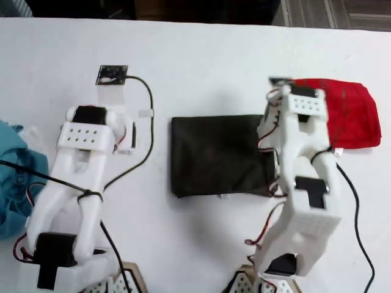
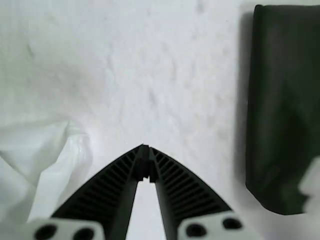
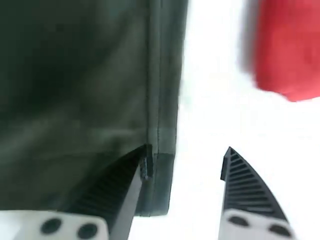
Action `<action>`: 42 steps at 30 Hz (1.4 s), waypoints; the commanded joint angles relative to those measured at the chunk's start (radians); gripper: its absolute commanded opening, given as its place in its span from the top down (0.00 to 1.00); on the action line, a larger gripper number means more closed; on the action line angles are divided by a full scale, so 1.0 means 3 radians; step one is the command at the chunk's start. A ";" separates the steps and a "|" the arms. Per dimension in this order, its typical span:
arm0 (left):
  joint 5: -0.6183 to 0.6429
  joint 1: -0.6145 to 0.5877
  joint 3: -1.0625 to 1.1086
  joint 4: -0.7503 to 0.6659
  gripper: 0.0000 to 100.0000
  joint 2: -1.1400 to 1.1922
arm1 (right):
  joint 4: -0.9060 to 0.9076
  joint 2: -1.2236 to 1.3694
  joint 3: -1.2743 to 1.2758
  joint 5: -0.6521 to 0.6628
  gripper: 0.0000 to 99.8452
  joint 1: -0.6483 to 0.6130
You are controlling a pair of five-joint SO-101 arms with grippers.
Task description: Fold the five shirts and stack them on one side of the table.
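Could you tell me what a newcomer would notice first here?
A folded dark shirt lies at the middle of the table, with the right hand open over the shirt's edge. A red shirt lies to its right, and a teal shirt bunches at the table's left edge.

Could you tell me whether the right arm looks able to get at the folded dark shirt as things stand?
Probably yes: the right gripper hangs open at the edge of the folded dark fabric shirt, with nothing between them.
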 commanded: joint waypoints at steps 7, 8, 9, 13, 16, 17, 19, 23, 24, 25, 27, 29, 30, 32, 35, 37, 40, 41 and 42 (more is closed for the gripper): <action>-0.0031 -0.0041 -0.0130 -0.0005 0.97 -0.0164 | -0.0187 -0.0412 -0.0010 -0.0189 0.77 -0.0376; -0.0031 -0.0041 -0.0130 0.0000 0.97 -0.0164 | -0.0233 -0.0345 -0.0015 -0.0251 0.77 -0.0371; -0.0031 -0.0041 -0.0130 0.0010 0.97 -0.0164 | -0.0284 -0.0269 -0.0015 -0.0307 0.77 -0.0361; -0.0031 -0.0082 -0.0125 0.0020 0.97 -0.0164 | -0.0386 0.0084 -0.0015 -0.0394 0.70 -0.0315; -0.0031 -0.0194 -0.0125 0.0000 0.97 -0.0164 | -0.0478 0.0325 -0.0015 -0.0368 0.68 -0.0309; -0.0031 -0.0230 -0.0125 -0.0005 0.97 -0.0164 | -0.0514 0.0386 -0.0015 -0.0368 0.68 -0.0315; -0.0031 -0.0312 -0.0125 -0.0005 0.97 -0.0164 | -0.0596 0.0509 -0.0015 -0.0384 0.68 -0.0330; -0.0031 -0.0419 -0.0136 -0.0005 0.97 -0.0164 | -0.0688 0.0708 -0.0020 -0.0399 0.68 -0.0325; -0.0031 -0.0419 -0.0136 -0.0005 0.97 -0.0164 | -0.0688 0.0754 -0.0020 -0.0399 0.68 -0.0325; -0.0031 -0.0419 -0.0136 -0.0005 0.97 -0.0164 | -0.0678 0.0800 -0.0020 -0.0399 0.68 -0.0325; -0.0031 -0.0419 -0.0130 -0.0005 0.97 -0.0164 | -0.0652 0.0892 -0.0020 -0.0399 0.68 -0.0340; -0.0031 -0.0419 -0.0130 -0.0005 0.97 -0.0164 | -0.0601 0.0944 -0.0026 -0.0384 0.68 -0.0391; -0.0031 -0.0419 -0.0136 -0.0005 0.97 -0.0164 | -0.0596 0.0959 -0.0026 -0.0373 0.70 -0.0422; -0.0031 -0.0419 -0.0156 -0.0005 0.97 -0.0164 | -0.0499 0.0974 -0.0077 -0.0373 0.73 -0.0494; -0.0031 -0.0419 -0.0187 -0.0005 0.97 -0.0164 | -0.0253 0.0990 -0.0297 -0.0368 0.79 -0.0586; -0.0031 -0.0419 -0.0207 -0.0005 0.97 -0.0164 | -0.0049 0.0990 -0.0471 -0.0358 0.79 -0.0642; -0.0031 -0.0419 -0.0274 0.0000 0.97 -0.0164 | 0.0207 0.0995 -0.0685 -0.0174 0.79 -0.0729; -0.0031 -0.0419 -0.0289 0.0000 0.97 -0.0164 | 0.0274 0.0995 -0.0736 -0.0138 0.79 -0.0734; -0.0031 -0.0419 -0.0309 0.0010 0.97 -0.0164 | 0.0325 0.0995 -0.0772 -0.0128 0.79 -0.0734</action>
